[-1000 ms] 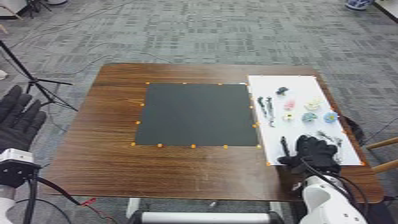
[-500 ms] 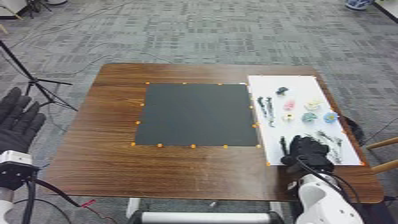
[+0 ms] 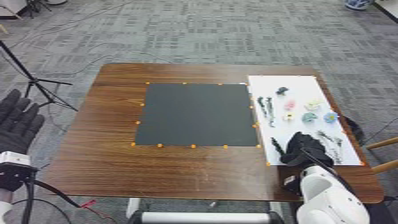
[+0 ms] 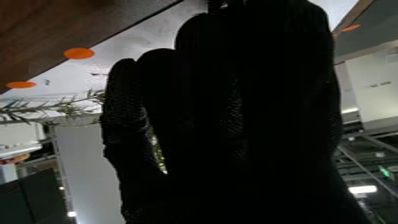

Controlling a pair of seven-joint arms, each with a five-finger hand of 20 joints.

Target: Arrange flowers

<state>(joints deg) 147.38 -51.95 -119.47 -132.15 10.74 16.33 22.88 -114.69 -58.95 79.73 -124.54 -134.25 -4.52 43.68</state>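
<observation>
Green and slender, the sprig (image 4: 64, 106) wants a light pinch and a level lift off the white sheet (image 3: 284, 84), though whether my right hand (image 3: 306, 151) grips it I cannot tell.

The counter (image 3: 98, 170) is brown wood, grained, with a faint sheen. The dark sheet (image 3: 195, 115) looks smooth and matt; the white sheet (image 3: 298, 82) at right, smooth. The right robot hand (image 3: 306, 150) wears matt black fabric, finely textured.
</observation>
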